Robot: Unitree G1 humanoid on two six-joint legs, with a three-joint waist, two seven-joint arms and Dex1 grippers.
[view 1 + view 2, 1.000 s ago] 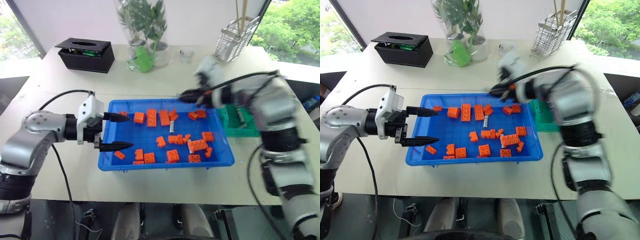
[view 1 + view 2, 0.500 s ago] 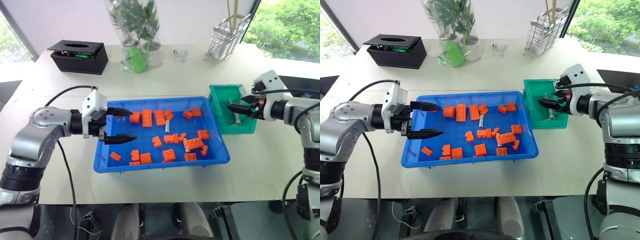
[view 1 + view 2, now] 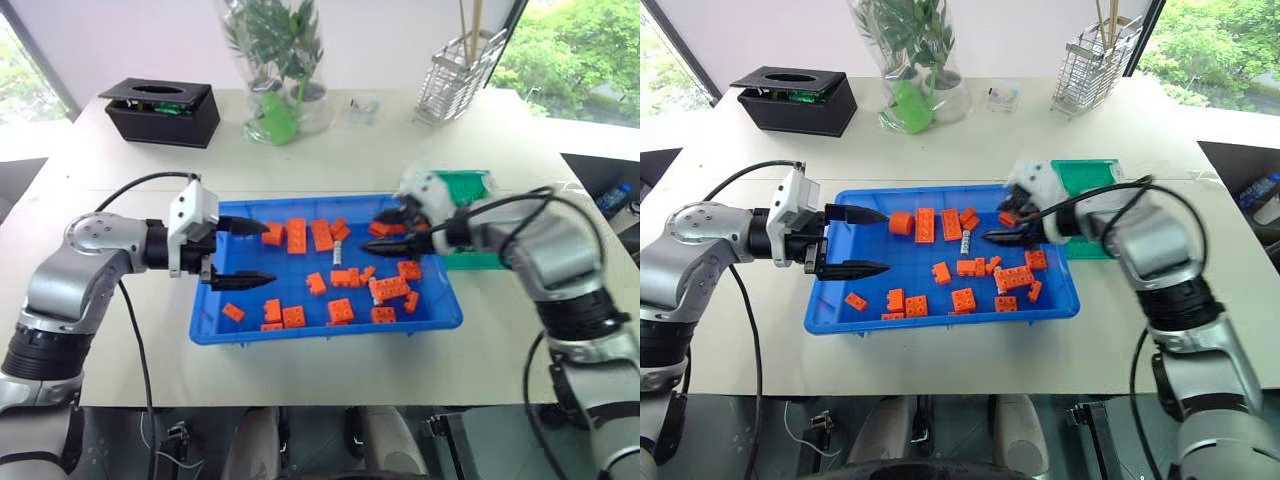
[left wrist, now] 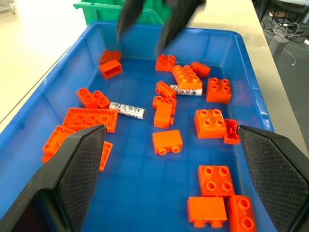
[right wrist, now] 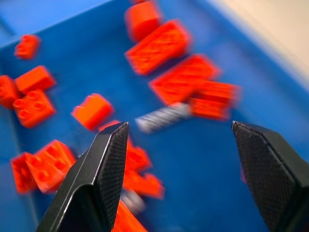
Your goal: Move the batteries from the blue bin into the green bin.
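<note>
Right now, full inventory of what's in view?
Blue bin: 1, blue, table centre.
Bricks: many, orange, scattered in blue bin.
Batteries: 2 visible, silver, among bricks in blue bin.
Green bin: 1, teal, right of blue bin.
Black box: 1, black, far left.
Vase with plant: 1, clear and green, far centre.
Wire basket: 1, silver, far right.
Left tool: open, over blue bin's left end.
Right tool: open, over blue bin's right part.

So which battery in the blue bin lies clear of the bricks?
The battery lying alone on bare blue floor beside the long flat brick. The other battery is wedged against an orange brick cluster.
</note>
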